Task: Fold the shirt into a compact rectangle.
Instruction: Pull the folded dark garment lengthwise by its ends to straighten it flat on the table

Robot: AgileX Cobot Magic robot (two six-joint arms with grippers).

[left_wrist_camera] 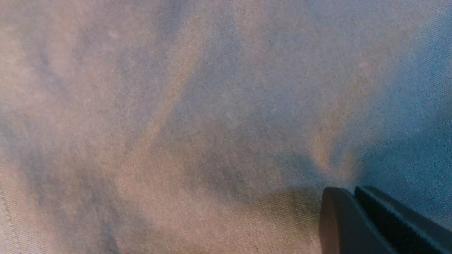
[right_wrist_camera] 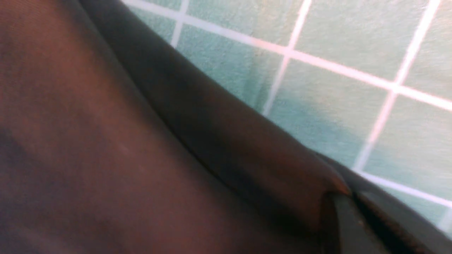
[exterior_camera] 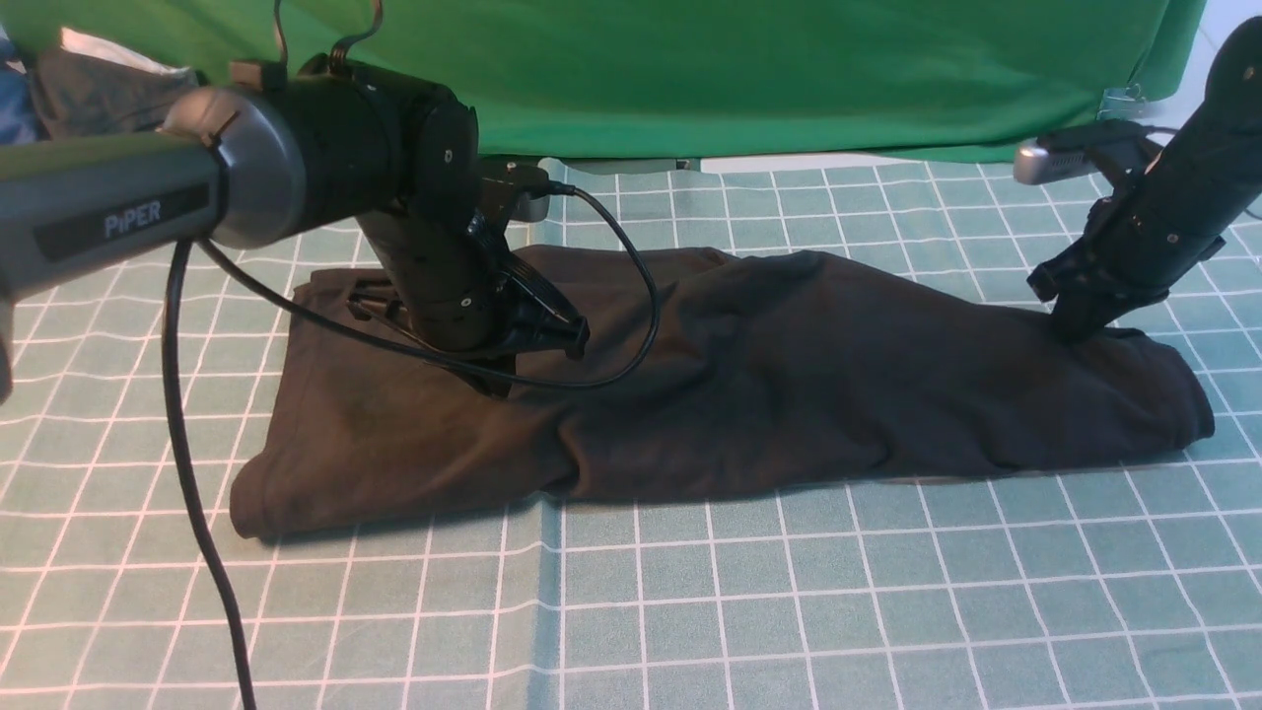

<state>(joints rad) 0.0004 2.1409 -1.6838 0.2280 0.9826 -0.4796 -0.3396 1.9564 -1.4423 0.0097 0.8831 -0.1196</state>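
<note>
Jaws of left gripper (exterior_camera: 496, 380) and right gripper (exterior_camera: 1070, 330) are both clenched. Front view: the left one bears down on the left half of the black long-sleeved cotton shirt (exterior_camera: 789, 394), and the right one nips its far right edge. The shirt lies as a rumpled band across the green gridded mat (exterior_camera: 789, 592).

Left wrist view: the closed tips are over the cloth, with none pinched.

Right wrist view: a folded edge enters the closed tips.

Risk: a thin pinch slipping, or uneven lifts bunching the fold. No container in view.
</note>
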